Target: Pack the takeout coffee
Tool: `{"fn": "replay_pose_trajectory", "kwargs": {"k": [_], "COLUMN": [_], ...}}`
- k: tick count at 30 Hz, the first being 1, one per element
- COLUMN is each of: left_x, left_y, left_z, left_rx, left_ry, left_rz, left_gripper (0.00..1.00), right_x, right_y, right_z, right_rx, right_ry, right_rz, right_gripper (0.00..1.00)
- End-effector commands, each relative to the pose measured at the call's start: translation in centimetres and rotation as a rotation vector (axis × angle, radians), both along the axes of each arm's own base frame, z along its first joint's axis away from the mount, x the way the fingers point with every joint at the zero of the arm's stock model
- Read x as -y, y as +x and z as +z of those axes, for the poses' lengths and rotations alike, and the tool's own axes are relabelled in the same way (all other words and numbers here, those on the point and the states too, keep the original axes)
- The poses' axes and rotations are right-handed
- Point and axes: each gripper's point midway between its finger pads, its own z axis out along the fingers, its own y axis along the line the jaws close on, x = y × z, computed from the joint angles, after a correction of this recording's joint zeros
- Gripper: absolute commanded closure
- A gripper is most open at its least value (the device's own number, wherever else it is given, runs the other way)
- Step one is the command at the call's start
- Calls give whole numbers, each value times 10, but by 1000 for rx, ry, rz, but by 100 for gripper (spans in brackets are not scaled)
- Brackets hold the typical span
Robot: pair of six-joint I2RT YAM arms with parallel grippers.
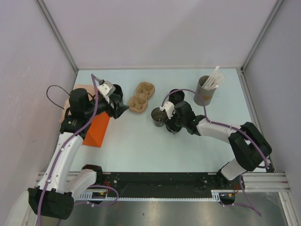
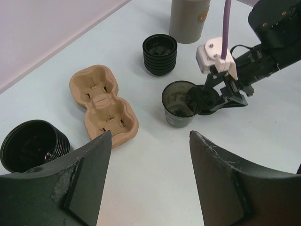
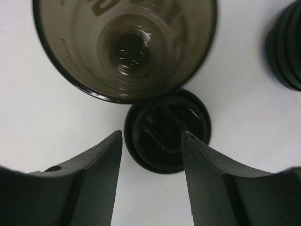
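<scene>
**Cup uncovered at mid-table, lid beside it**

The cup [image 1: 158,117] stands upright near the middle of the table [image 1: 141,150]. It is dark, see-through and uncovered. Its lid [image 3: 157,146] lies flat on the table just beside it, on the right.

The right gripper [image 3: 151,134] hangs over the lid with its fingers spread. In the wrist view they overlap the lid's edges, and whether they touch it cannot be told.

A black ribbed stack [image 1: 177,96] sits just beyond the cup, on the far side. A brown pulp carrier [image 1: 141,97] lies to the cup's far left, wells up. A second stack [image 1: 116,92] sits left of the carrier. A grey tub of white sticks [image 1: 205,89] stands at far right.

The left gripper [image 2: 149,136] hovers near the second stack and points toward the cup. Its fingers are wide apart with nothing between them. An orange bag [image 1: 96,129] lies at the left edge, beneath the left arm.
</scene>
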Motion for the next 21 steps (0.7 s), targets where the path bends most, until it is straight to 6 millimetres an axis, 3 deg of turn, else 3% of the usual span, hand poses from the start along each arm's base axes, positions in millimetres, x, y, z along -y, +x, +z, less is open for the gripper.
{"fn": "replay_pose_trajectory", "kwargs": {"k": [1,12,21], "left_x": [-1,0,0], "left_y": [1,3,3], "left_z": [8,7,6], "left_rx": [36,31,31], "left_ry": [-14,-13,-12], "left_rz": [-3,-5,-5], "left_gripper": [28,28,27], "right_x": [-19,-23,-30], "right_y": [12,19,13], "right_z": [7,-1,-6], "right_rx": [56,34,12], "right_ry": [45,17,11], "right_rz": [-5,-53,-31], "right_gripper": [43,53,63]}}
